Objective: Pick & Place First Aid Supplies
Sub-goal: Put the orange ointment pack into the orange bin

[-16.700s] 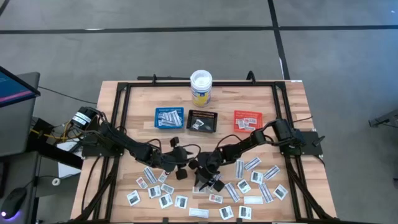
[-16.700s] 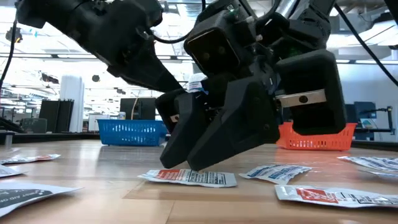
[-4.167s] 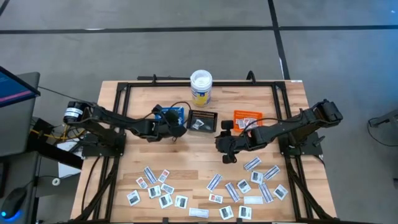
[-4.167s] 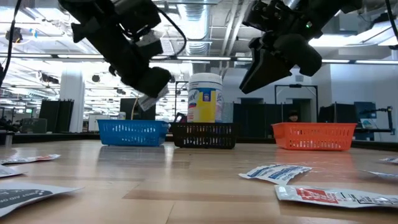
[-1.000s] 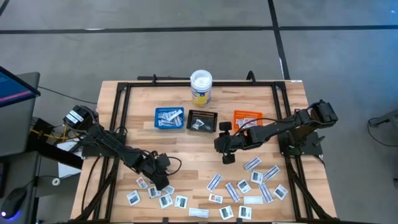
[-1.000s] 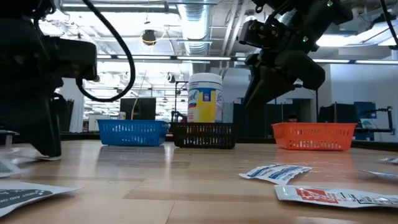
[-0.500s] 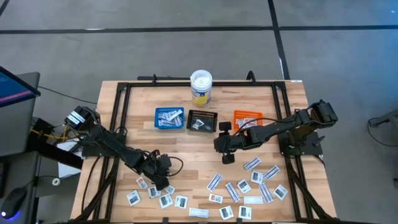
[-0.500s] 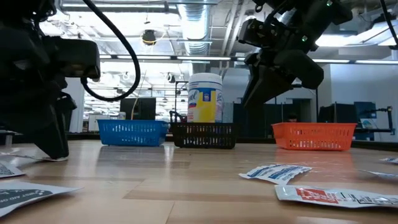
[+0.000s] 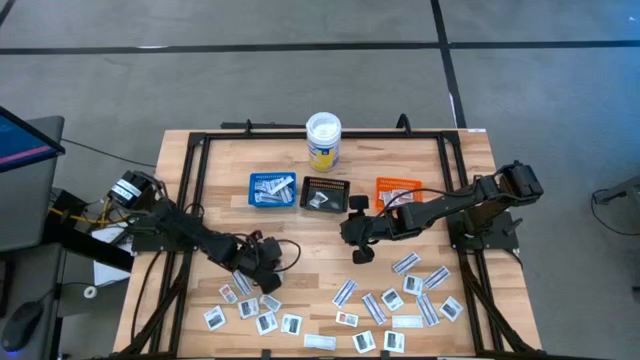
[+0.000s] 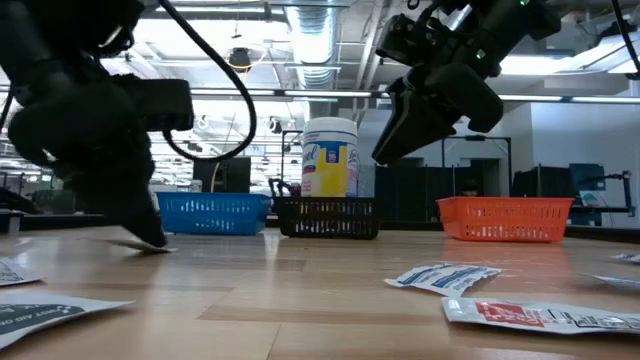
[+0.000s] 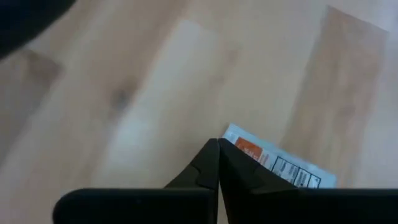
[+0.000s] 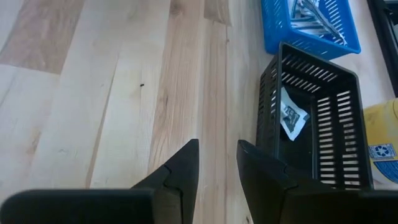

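Observation:
Several small flat paper packets (image 9: 385,305) lie scattered on the wooden table's near half. My left gripper (image 9: 268,285) is down at the table among the left-hand packets, shut at the end of a white packet with a red mark (image 11: 280,167). In the low view its tips (image 10: 155,242) are at the tabletop. My right gripper (image 9: 360,256) hovers open above the table's middle, near the black tray (image 12: 311,118), with nothing between its fingers. My left gripper has its shut fingertips at the end of the white, red-marked packet (image 11: 235,138). They come slanting down from the table's left. One finger hides the rest of that edge. The packet lies flat on the table beyond the tips.
A blue tray (image 9: 272,190), the black tray (image 9: 326,195) and an orange tray (image 9: 397,192) stand in a row across the middle, each with packets inside. A white-lidded tub (image 9: 323,140) stands behind them. Bare wood lies between the trays and the packets.
My left gripper has slid a little toward the table's right and far side, low over the packets, turning as it went, and has shut. My right gripper has risen and moved across toward the black tray.

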You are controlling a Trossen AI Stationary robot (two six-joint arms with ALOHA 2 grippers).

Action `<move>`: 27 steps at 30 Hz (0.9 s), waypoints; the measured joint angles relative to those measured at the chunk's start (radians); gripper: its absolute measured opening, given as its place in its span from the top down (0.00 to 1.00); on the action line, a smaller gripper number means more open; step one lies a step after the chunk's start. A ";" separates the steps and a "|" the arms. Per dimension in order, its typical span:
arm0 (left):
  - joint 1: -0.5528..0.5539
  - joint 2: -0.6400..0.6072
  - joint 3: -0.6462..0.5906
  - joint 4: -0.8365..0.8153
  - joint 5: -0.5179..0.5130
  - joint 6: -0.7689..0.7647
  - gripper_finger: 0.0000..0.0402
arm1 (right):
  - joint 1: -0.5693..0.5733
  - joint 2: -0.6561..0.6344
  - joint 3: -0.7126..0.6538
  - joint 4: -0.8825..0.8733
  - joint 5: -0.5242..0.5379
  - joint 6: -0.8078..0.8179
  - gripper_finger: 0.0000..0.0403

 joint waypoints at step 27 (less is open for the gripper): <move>0.146 -0.016 0.003 0.061 0.228 0.325 0.59 | -0.003 0.000 -0.049 0.129 -0.247 0.068 0.74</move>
